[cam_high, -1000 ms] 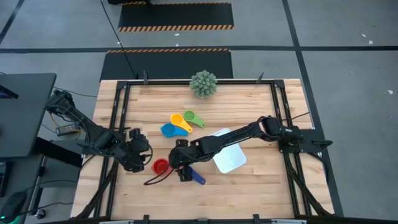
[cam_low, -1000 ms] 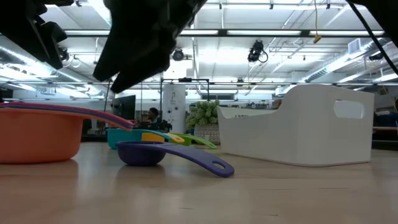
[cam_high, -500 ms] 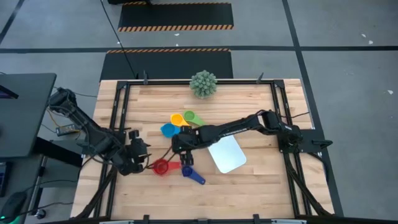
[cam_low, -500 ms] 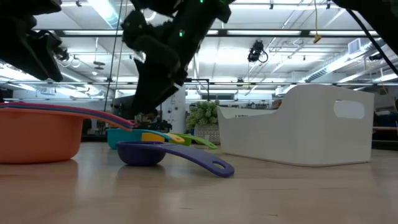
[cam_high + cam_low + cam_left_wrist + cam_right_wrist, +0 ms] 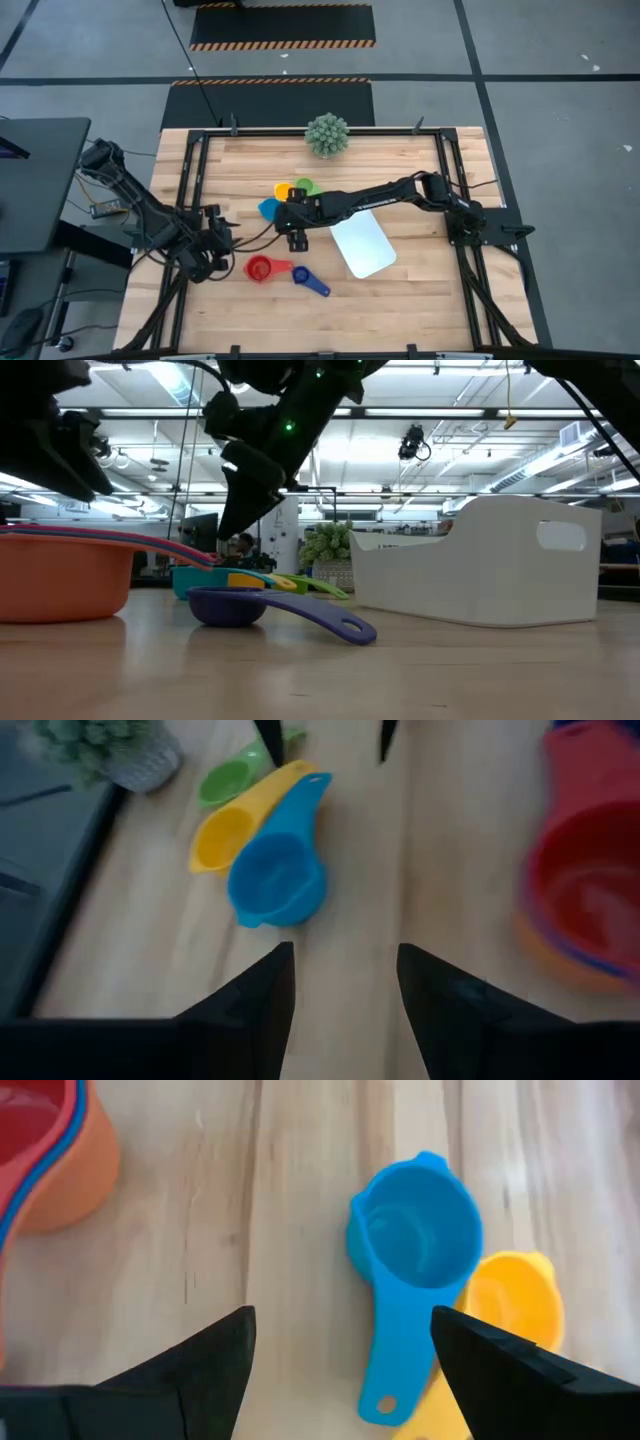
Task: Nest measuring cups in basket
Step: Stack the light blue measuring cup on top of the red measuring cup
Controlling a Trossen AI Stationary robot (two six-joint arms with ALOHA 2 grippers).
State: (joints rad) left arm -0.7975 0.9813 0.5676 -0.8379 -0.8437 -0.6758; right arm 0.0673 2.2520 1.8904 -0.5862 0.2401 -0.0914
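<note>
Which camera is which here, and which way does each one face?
High view: overhead, straight down on the table, both arms and the basket.
Low view: table height, across to the basket; both arms overhead.
Left wrist view: past the open left gripper at the light blue cup.
Right wrist view: past the open right gripper at that same light blue cup.

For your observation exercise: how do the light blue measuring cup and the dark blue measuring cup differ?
The light blue measuring cup lies touching the yellow cup, by the right gripper; the dark blue measuring cup lies apart, near the red cup. Light blue is paler and looks wider. Both rest upright on the table, outside the basket.
</note>
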